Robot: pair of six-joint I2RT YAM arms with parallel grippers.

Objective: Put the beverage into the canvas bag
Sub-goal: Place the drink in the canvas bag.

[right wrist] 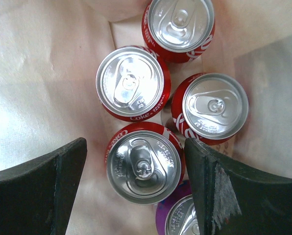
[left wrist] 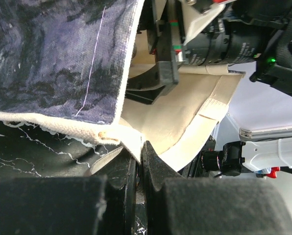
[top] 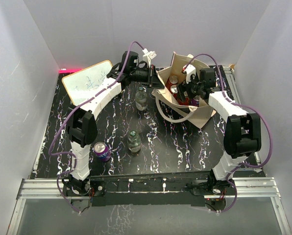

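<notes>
The beige canvas bag (top: pixel 201 116) stands at the back right of the table with its mouth open. My left gripper (top: pixel 154 74) is shut on the bag's rim (left wrist: pixel 131 142), pinching the cloth between its fingers (left wrist: pixel 153 164). My right gripper (top: pixel 183 91) reaches down into the bag and stands open (right wrist: pixel 135 147). A red cola can (right wrist: pixel 143 166) stands upright between its fingers; the left finger is clear of it, the right finger close beside it. Three more red cans (right wrist: pixel 131 83) (right wrist: pixel 180 22) (right wrist: pixel 214 105) and a purple can (right wrist: pixel 178 220) stand in the bag.
On the black marbled table stand a purple can (top: pixel 102 151) near the left arm, a small bottle (top: pixel 133 141) at the middle and another bottle (top: pixel 141 99) behind it. A whiteboard (top: pixel 87 81) lies at the back left. White walls enclose the table.
</notes>
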